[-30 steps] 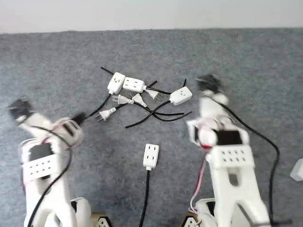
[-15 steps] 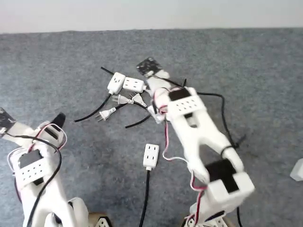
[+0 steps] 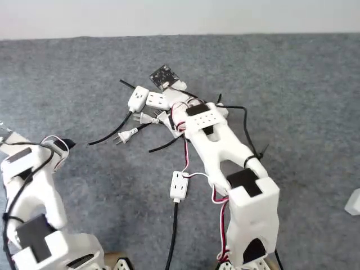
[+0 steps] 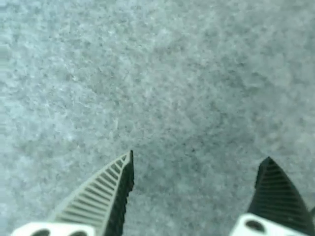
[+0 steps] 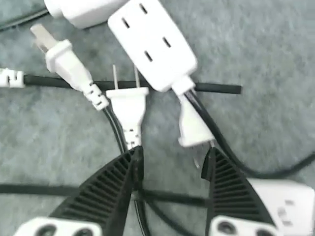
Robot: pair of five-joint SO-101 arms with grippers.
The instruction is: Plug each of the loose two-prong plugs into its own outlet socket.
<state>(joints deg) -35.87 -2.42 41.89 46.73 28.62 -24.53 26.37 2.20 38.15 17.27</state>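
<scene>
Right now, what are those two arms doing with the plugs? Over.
Left gripper open over bare carpet. Right gripper open over white plug, not gripping. Plug loose, beside outlet socket, not inserted. Black cords tangled around it.

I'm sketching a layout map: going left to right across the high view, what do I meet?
In order: left arm → loose two-prong plug → outlet socket on the near black cord → white object at the right edge.

The grey felt worktop (image 3: pixel 304 101) carries white outlet sockets (image 3: pixel 138 98), loose two-prong plugs (image 3: pixel 128 135), black cords (image 3: pixel 172 230), and one separate socket (image 3: pixel 179 186) nearer the arms.
</scene>
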